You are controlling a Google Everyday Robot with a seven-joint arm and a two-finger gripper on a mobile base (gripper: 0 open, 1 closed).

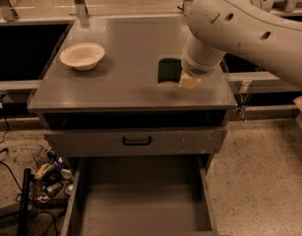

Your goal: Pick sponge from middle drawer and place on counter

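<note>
The dark green sponge [167, 71] is over the right part of the grey counter [126, 58], with a pale edge showing along its near side. I cannot tell whether it rests on the counter or hangs just above it. My gripper [189, 80] is right beside the sponge on its right, mostly hidden under the bulky white arm [239, 23]. The middle drawer [140, 200] stands pulled out at the bottom, and its flat grey floor is bare.
A cream bowl [82, 55] sits on the counter's left side. A shut drawer front with a black handle [136, 140] lies above the open drawer. Black recessed bays [22, 50] flank the counter. Cables and clutter [47, 178] lie on the floor at left.
</note>
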